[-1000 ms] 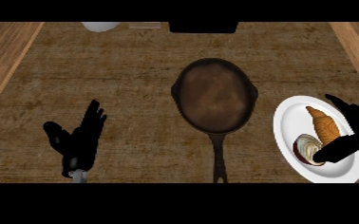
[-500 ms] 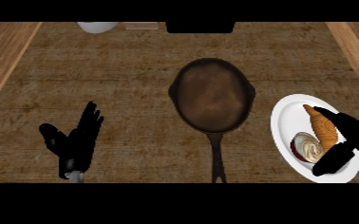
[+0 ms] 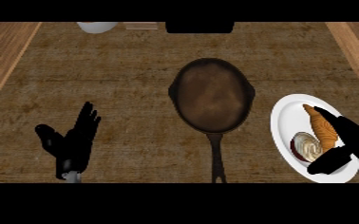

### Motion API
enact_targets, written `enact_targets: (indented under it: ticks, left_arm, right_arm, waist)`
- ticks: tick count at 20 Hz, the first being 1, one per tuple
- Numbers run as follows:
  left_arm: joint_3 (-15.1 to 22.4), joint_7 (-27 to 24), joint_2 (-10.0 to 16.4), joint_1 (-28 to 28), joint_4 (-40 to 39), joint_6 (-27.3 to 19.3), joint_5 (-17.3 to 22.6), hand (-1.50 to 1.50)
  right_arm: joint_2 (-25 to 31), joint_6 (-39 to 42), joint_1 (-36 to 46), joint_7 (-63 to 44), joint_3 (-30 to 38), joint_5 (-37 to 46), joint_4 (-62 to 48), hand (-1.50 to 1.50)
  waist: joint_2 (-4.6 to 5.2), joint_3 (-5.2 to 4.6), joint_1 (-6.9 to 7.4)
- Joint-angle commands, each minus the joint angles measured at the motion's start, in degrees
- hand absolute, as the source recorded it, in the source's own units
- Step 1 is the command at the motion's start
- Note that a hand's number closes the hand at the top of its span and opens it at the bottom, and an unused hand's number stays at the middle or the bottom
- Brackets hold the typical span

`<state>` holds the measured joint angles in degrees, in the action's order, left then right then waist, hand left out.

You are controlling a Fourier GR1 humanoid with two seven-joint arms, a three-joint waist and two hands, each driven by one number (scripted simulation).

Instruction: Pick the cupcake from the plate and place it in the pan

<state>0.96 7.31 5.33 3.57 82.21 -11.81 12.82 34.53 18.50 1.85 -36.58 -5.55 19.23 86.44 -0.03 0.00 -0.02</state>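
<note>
Right robot hand (image 3: 335, 158) shifted slightly over plate (image 3: 286, 118), right of pan (image 3: 212, 95); fingers spread, thumb beside cupcake (image 3: 306, 146), nothing held. Left robot hand (image 3: 70, 143) open, left of pan.

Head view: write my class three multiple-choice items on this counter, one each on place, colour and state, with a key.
1. Where does the plate lie from the pan? A) to its left B) to its right C) beyond it
2. What colour is the plate? A) white B) red C) green
3. How is the left hand? A) curled round the pan's handle B) open, fingers up C) curled into a fist
Key: 1 B, the plate sits at the view's right edge; 2 A, its rim shows white; 3 B, it rests open at lower left, apart from the pan.
</note>
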Motion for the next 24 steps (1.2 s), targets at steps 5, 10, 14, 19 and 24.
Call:
enact_targets:
  ticks: [5, 10, 14, 19, 24]
  left_arm:
    - [0.0, 1.43, -1.91, -1.38, 0.31, -1.45, -1.38, 0.0]
    - [-0.28, -1.09, -1.0, 0.7, -0.21, 1.31, -0.64, 0.0]
    - [0.56, -1.56, -2.9, -1.66, -2.78, -0.97, -2.73, 0.0]
    - [1.16, -0.69, -1.63, -0.49, -0.57, 1.11, -2.09, 0.0]
    - [3.52, 0.65, -2.02, -1.87, -0.68, 2.37, -2.67, 0.0]
  right_arm:
    - [-5.57, -1.0, 1.24, 3.61, 0.48, 8.71, -7.59, -1.5]
    - [-4.63, -5.36, -0.16, 18.43, -0.5, 10.79, -10.98, 1.5]
    - [-6.11, -6.74, 0.06, 17.0, -0.45, 13.3, -9.25, 1.5]
    - [-17.47, -11.02, 2.2, 7.26, -12.98, 21.96, -0.62, 1.5]
    - [-31.01, -11.32, 10.73, -1.36, -28.33, 32.28, -1.53, 1.5]
  waist:
    - [0.03, 0.0, 0.07]
    - [0.07, 0.03, 0.24]
    - [0.06, 0.0, -0.06]
    - [-0.09, -0.18, 0.97]
    - [0.33, -0.41, 7.16]
